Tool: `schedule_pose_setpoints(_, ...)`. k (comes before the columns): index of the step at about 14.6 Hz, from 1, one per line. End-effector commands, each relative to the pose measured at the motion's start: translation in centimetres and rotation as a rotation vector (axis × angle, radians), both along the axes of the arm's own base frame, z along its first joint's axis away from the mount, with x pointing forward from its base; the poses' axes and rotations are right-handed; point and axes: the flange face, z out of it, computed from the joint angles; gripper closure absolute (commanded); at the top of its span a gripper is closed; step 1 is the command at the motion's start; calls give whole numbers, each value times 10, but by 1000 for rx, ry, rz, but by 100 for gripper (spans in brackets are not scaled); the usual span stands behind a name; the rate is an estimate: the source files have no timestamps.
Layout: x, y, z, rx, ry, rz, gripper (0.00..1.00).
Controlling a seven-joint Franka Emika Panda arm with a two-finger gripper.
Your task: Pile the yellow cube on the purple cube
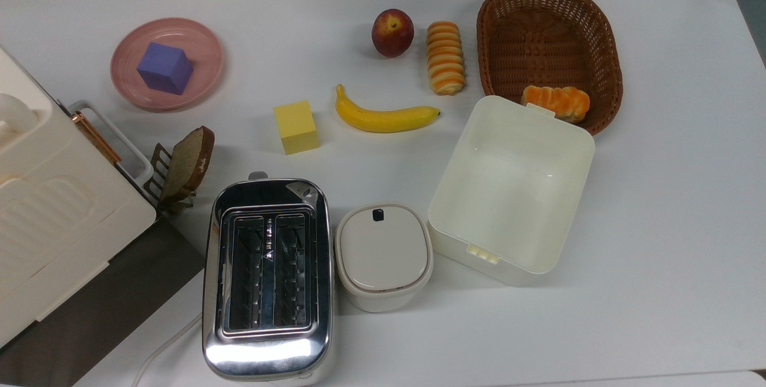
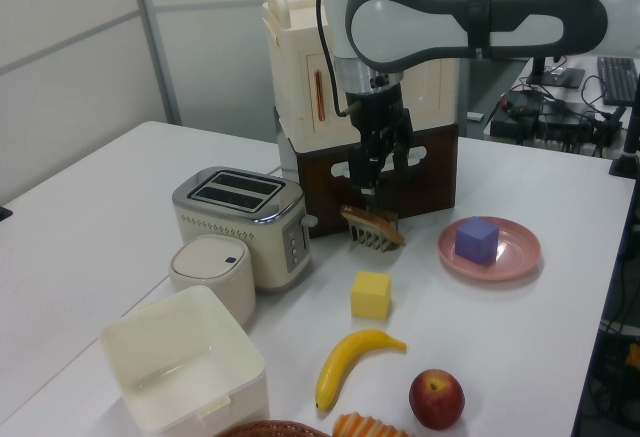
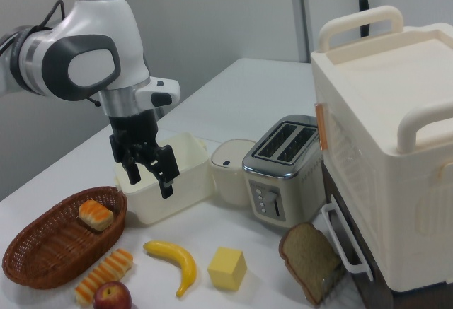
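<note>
The pale yellow cube rests on the white table, just to the top view's left of the banana. The violet-blue purple cube sits in the middle of a pink plate toward the top view's upper left. My gripper hangs in the air well above the table, pointing down. It is open, nothing is between its fingers, and it touches neither cube.
A banana, an apple and a striped roll lie near the yellow cube. A wicker basket, an open white box, a lidded pot, a toaster, a bread slice in a rack and a large white appliance surround them.
</note>
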Motion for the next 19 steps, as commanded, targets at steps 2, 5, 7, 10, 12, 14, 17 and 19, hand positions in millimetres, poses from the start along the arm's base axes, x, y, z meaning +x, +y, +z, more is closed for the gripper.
schedule_pose_setpoints(2,1,-12,13,14,-12,-9,0)
schedule_pose_setpoints(5,1,-10,11,14,-5,-6,0)
schedule_pose_setpoints(7,1,-10,12,14,-10,-4,0)
schedule_pose_setpoints(10,2,-10,11,17,-12,-7,0)
schedule_pose_setpoints(12,10,-14,4,19,-24,-13,0)
schedule_pose_setpoints(14,20,-18,-4,19,-50,-20,0)
schedule_pose_setpoints(17,43,-32,-29,13,-85,-34,0)
schedule_pose_setpoints(19,58,-34,-52,13,-87,-34,0)
